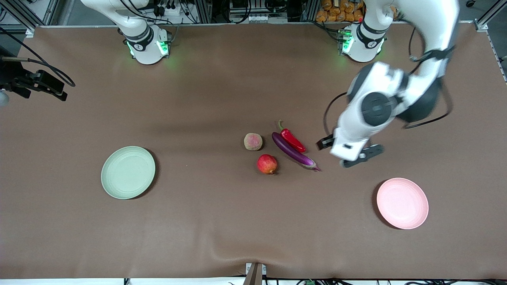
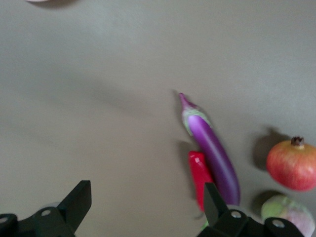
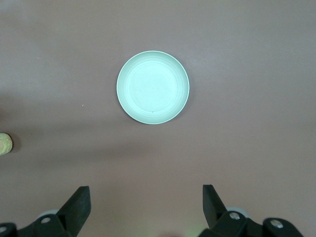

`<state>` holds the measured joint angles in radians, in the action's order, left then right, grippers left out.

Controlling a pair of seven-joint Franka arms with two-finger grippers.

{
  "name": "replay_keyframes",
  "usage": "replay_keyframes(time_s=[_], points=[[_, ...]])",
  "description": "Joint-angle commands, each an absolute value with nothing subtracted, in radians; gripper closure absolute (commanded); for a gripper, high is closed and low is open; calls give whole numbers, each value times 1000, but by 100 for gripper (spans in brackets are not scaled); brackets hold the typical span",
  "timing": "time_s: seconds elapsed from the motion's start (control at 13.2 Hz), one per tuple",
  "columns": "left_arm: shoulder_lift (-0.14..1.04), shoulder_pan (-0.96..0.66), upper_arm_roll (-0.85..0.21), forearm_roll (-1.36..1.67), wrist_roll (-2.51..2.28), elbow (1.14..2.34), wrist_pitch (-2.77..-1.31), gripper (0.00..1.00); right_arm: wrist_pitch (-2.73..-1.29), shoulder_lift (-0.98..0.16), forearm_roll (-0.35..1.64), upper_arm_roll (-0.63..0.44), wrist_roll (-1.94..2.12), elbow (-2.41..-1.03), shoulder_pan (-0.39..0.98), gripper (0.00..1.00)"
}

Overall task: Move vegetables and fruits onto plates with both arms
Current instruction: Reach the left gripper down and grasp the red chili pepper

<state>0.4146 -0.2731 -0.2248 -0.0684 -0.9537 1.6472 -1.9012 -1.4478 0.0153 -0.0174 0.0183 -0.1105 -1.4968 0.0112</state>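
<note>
The purple eggplant (image 1: pixel 295 151) lies mid-table against the red chili pepper (image 1: pixel 292 138). The pinkish-tan fuzzy fruit (image 1: pixel 253 141) and the red pomegranate-like fruit (image 1: pixel 267 164) sit beside them, toward the right arm's end. The green plate (image 1: pixel 128 172) and the pink plate (image 1: pixel 402 203) are both empty. My left gripper (image 1: pixel 347 151) hangs open and empty over bare table next to the eggplant's stem end. Its wrist view shows the gripper (image 2: pixel 145 205), eggplant (image 2: pixel 212 148), chili (image 2: pixel 199 177) and pomegranate-like fruit (image 2: pixel 292 165). My right gripper (image 3: pixel 145 205) is open, empty, high above the green plate (image 3: pixel 153 87); it is at the far left edge of the front view.
The brown table cloth (image 1: pixel 198 221) covers the whole table, with a slight ripple near the front edge. My black right gripper (image 1: pixel 35 83) sticks in at the right arm's end. The right arm (image 1: pixel 134 23) waits by its base.
</note>
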Motion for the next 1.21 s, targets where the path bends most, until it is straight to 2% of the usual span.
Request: replay_keyframes(time_s=[0.0,0.38,0.83,1.13], points=[[413,-285,-224,-89,-1032,1692,-1971,0,-1439,8,-23,21,-103,-1482,6,0],[478,-328,-224,-90,-1187,1721,-2091,0,-1437,8,-23,21,-103,-1482,8,0],[472,-341,-222,-91,-1302,1939,-2357,0,-1439,6,-21,21,-104,-1482,8,0],[489,-350,-222,-91,-1322,1951,-2413,0,-1440,5,-21,21,-104,-1482,8,0]])
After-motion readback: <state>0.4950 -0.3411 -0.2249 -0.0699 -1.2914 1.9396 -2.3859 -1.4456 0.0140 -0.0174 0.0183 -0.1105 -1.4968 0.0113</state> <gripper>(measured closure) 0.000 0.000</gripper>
